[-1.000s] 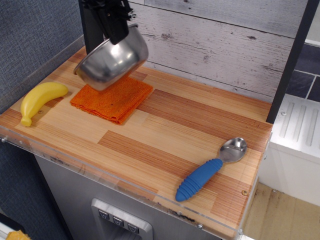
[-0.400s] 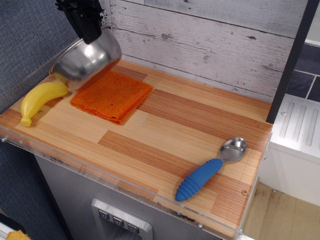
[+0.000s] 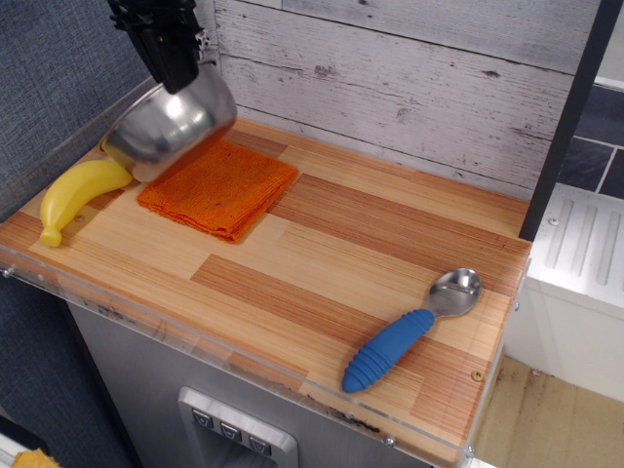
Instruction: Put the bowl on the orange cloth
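Note:
The shiny steel bowl hangs tilted in the air at the back left of the counter. My black gripper is shut on its rim from above. The bowl is over the back left corner of the orange cloth and the tip of the banana. The cloth lies flat and folded on the wooden counter, with most of it showing to the right of and in front of the bowl.
A yellow banana lies left of the cloth, near the counter's left edge. A blue-handled metal spoon lies at the front right. A white plank wall stands behind the counter. A clear lip runs along the front edge.
My gripper has carried the bowl left, from above the cloth's middle to above its back left corner and the banana's tip. In the last half second it barely moved.

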Action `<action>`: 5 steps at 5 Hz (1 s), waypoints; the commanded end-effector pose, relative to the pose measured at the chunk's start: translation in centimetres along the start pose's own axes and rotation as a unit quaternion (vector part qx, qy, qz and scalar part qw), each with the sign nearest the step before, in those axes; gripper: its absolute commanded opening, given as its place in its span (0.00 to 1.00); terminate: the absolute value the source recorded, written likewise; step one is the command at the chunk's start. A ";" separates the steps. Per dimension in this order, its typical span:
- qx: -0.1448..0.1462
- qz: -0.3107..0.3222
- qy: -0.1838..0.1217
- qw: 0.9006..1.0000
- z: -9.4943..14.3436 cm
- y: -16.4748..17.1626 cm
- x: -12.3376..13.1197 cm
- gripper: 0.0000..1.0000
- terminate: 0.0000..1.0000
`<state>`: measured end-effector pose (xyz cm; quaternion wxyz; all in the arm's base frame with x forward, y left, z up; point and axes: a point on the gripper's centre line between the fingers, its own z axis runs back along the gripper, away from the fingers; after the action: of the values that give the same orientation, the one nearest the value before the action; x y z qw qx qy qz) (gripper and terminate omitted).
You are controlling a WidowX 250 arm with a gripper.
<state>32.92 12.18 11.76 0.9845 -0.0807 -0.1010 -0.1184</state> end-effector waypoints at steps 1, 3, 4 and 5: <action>0.005 -0.001 0.013 1.000 -0.7 -0.4 -0.2 0.00 0.00; 0.009 -0.001 0.022 1.000 -0.8 -1.4 0.4 1.00 0.00; 0.007 -0.021 0.022 1.000 -0.3 -2.7 0.7 1.00 0.00; 0.001 -0.028 0.014 1.000 0.4 -3.9 0.7 1.00 0.00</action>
<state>32.88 8.07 10.99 0.9834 -0.0904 -0.0688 -0.1418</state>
